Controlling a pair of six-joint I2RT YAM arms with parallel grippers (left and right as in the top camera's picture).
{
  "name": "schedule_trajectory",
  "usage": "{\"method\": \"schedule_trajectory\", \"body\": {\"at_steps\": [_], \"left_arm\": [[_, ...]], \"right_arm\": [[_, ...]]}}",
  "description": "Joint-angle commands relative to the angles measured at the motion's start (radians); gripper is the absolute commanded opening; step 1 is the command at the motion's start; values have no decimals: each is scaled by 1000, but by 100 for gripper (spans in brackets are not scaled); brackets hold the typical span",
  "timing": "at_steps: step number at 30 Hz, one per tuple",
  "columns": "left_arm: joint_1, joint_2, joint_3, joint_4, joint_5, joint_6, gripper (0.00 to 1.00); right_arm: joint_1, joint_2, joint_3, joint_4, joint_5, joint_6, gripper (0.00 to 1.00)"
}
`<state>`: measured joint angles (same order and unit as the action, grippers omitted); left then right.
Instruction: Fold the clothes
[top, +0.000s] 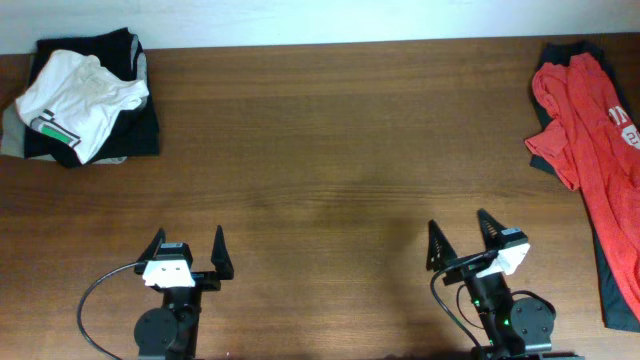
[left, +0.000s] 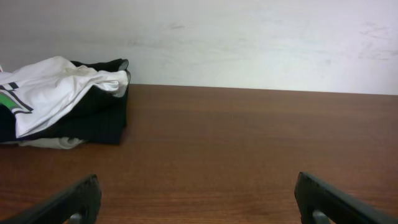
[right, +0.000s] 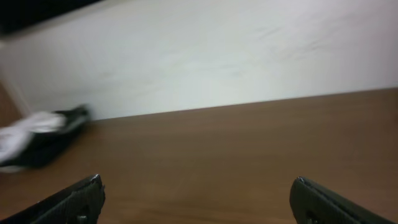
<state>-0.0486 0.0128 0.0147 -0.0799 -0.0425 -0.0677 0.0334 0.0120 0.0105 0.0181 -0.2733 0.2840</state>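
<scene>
The red-orange T-shirt lies crumpled at the table's far right edge in the overhead view, with a bit of white print showing, on top of a dark garment. My left gripper is open and empty near the front left. My right gripper is open and empty near the front right, well to the left of the shirt. The shirt is out of both wrist views. Left fingers and right fingers frame bare table.
A white T-shirt with a green stripe lies on a folded dark garment at the back left corner; both also show in the left wrist view. A pale wall stands behind the table.
</scene>
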Motion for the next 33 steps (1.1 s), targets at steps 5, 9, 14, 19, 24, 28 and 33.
{"method": "schedule_trajectory", "body": {"at_steps": [5, 9, 14, 19, 24, 28, 33], "left_arm": [[6, -6, -6, 0, -14, 16, 99], [6, -6, -6, 0, -14, 16, 99], [6, -6, -6, 0, -14, 16, 99], [6, -6, -6, 0, -14, 16, 99], [6, -6, -6, 0, -14, 16, 99], [6, -6, -6, 0, -14, 16, 99], [6, -6, -6, 0, -14, 16, 99]], "right_arm": [[5, -2, 32, 239, -100, 169, 99], [5, 195, 270, 108, 192, -4, 99], [-69, 946, 814, -69, 331, -104, 99], [-228, 1488, 1316, -396, 367, -140, 99], [-422, 1751, 1438, -449, 486, -274, 99], [-602, 1896, 1438, -441, 495, -280, 100], [-704, 1955, 1438, -395, 488, -406, 89]]}}
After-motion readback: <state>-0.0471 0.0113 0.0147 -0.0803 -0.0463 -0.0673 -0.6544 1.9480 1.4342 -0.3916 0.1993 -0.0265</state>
